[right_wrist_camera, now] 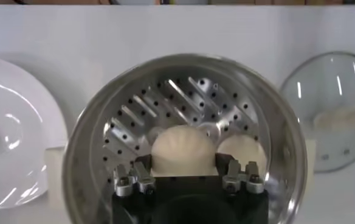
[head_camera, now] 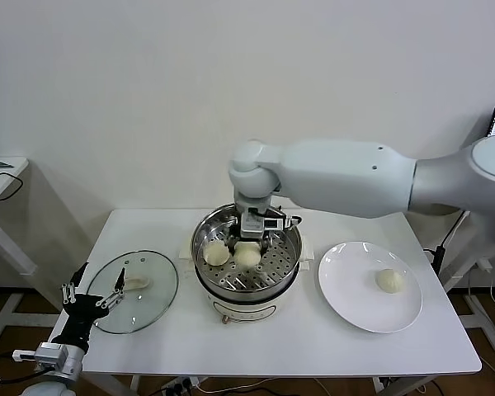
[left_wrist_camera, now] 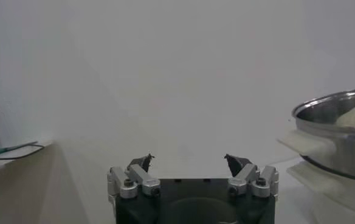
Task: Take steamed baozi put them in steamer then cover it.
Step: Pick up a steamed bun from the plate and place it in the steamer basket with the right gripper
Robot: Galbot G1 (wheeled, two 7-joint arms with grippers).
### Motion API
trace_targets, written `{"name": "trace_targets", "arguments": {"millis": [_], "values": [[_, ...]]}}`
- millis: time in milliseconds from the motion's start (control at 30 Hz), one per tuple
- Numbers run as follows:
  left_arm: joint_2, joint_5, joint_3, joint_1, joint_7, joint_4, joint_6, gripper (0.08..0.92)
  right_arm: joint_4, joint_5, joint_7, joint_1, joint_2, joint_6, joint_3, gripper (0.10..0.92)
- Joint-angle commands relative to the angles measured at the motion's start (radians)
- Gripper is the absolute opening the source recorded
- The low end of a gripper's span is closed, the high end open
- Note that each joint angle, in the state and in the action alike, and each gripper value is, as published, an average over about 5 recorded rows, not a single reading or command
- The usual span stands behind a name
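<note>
The steamed baozi (right_wrist_camera: 183,148), a smooth domed off-white dough bun, is held between the fingers of the right hand (right_wrist_camera: 183,173) low inside the large shiny stainless-steel steamer (head_camera: 290,239), just beside another bun (head_camera: 216,253) on the perforated tray. If released carelessly, it could be pressed against that neighbour or dented. The left hand (left_wrist_camera: 189,163) is parked wide open near the clear glass cover (head_camera: 157,299) on the white bench (head_camera: 256,346)

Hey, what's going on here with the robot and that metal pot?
The right gripper is shut on a baozi inside the steamer, beside another bun on the tray. One more bun waits on the white plate. The glass lid lies on the table, near the idle, open left gripper.
</note>
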Motion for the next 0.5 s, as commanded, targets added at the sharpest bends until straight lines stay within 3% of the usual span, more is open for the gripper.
{"name": "trace_targets", "arguments": {"millis": [33, 500], "values": [[0.000, 0.000, -0.004, 0.000, 0.003, 0.009, -0.002, 0.823, -0.004, -0.006, -0.002, -0.042, 0.030, 0.005, -0.005, 0.682], [0.000, 0.000, -0.007, 0.001, 0.003, 0.012, -0.002, 0.823, -0.002, -0.021, -0.025, -0.067, 0.042, -0.015, -0.008, 0.679]]}}
